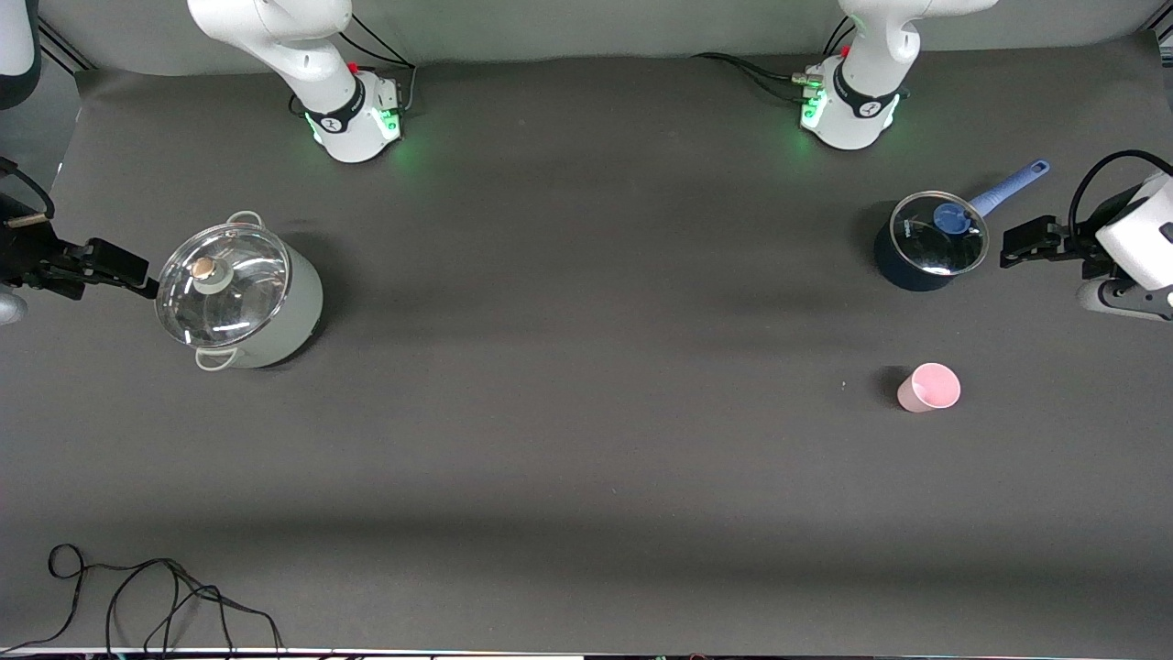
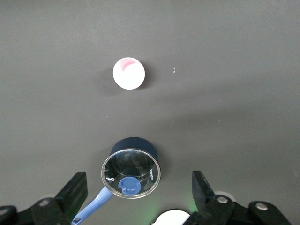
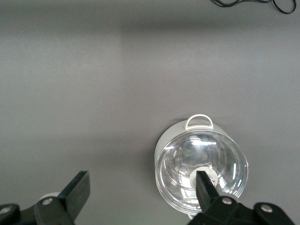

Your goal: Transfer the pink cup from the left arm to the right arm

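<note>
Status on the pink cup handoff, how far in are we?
Nothing done yet. The pink cup stands upright on the table, untouched, nearer the front camera than the blue saucepan. Left gripper is open beside the saucepan; right gripper is open, waiting by the lidded grey pot. Left: pick up the cup, pass it, right gripper takes it.

The front camera looks steeply down on the whole table (image 1: 586,477), the arm bases along the top of its frame. Each wrist camera looks straight down from high up: the left shares the blue saucepan (image 2: 133,166) and pink cup (image 2: 129,73), the right the grey pot (image 3: 201,171).
</note>
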{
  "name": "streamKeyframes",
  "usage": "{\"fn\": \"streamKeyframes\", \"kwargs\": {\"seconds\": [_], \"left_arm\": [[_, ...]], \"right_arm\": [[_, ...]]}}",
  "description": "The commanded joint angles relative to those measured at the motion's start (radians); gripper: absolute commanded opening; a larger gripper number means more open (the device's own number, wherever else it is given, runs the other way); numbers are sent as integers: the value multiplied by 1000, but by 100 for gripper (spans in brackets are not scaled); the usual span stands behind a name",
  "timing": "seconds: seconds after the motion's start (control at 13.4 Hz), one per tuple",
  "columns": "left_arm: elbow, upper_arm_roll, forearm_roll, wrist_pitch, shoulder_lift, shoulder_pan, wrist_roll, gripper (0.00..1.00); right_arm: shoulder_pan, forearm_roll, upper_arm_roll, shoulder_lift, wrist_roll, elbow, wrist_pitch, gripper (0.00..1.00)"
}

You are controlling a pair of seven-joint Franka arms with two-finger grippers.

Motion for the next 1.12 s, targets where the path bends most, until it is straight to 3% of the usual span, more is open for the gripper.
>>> {"fn": "streamKeyframes", "kwargs": {"seconds": [0.0, 0.52, 1.04], "left_arm": [[16, 5, 2, -18, 5, -6, -4, 99], [22, 11, -1, -11, 7, 5, 41, 99], [102, 13, -60, 57, 120, 190, 746, 99]], "right_arm": [[7, 8, -7, -4, -18, 7, -7, 100], [5, 8, -9, 1, -20, 10, -5, 100], [4, 8, -9, 4, -20, 10, -5, 100]]}}
